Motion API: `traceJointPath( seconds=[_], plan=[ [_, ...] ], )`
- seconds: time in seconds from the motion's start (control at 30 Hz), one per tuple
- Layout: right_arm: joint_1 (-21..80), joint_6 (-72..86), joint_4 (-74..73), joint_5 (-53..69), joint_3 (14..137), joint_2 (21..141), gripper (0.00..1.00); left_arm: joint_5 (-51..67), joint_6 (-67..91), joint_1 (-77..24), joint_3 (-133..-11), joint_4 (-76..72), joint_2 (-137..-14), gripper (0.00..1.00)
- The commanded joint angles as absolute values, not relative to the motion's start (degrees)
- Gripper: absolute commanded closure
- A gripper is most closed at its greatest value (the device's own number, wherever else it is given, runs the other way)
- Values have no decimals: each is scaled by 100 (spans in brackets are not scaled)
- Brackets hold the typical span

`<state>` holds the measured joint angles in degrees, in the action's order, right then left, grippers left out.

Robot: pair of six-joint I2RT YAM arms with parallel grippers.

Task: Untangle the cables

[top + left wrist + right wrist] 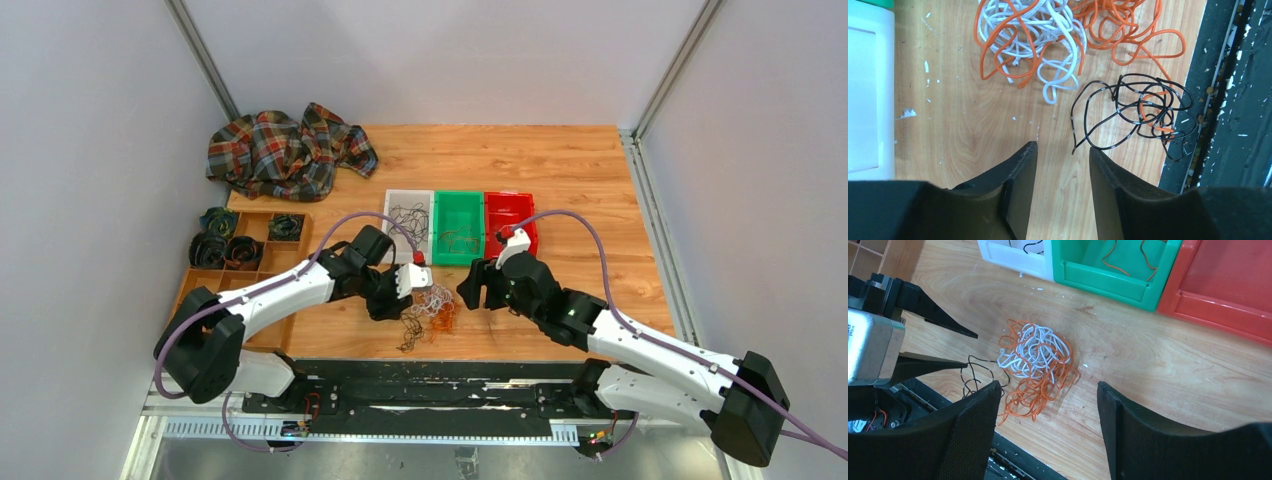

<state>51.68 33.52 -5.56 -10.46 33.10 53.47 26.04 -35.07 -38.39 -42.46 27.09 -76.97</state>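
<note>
Holding nothing in either gripper: left gripper [1063,150] spread a little, right gripper [1048,387] spread wide, both nearer than the green bin [459,260]. Between them, also nearer than the bin, cables [428,315]: thin glossy curls, orange, white and black, tangled on scuffed, grainy wooden table [560,170]. Beyond the bin leftward, crumpled plaid cloth [285,150]. Plain pale walls [90,120] around.

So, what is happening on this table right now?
Two robot arms face a tangle of thin cables at the table's near edge. The left end effector and the right end effector hover open by it, holding nothing. Orange and white strands are knotted; black ones lie beside. Some wires lie in the white bin and green bin.
</note>
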Motion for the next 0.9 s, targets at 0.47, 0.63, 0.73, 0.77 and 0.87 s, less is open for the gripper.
traceJointPath(
  seconds=[0.47,0.63,0.73,0.77,0.87],
  plan=[
    [5119,3299,-468,-1151,3156,4967,43,2271,-3298,-4045,-4738,2881,-7766,93],
    [5107,3217,-310,-1130,3279,5088,36,1947,-4066,-4039,-5639,4613,-7048,95],
    [5115,3039,2,-892,3392,5193,26,1686,-4315,-4034,-6355,5411,-6845,95],
    [5115,2956,228,-754,3423,5239,21,1627,-4366,-4034,-6550,5566,-6795,95],
    [5183,2702,693,-253,3624,5420,16,1504,-4361,-4036,-7112,5819,-6746,96]
  ],
)
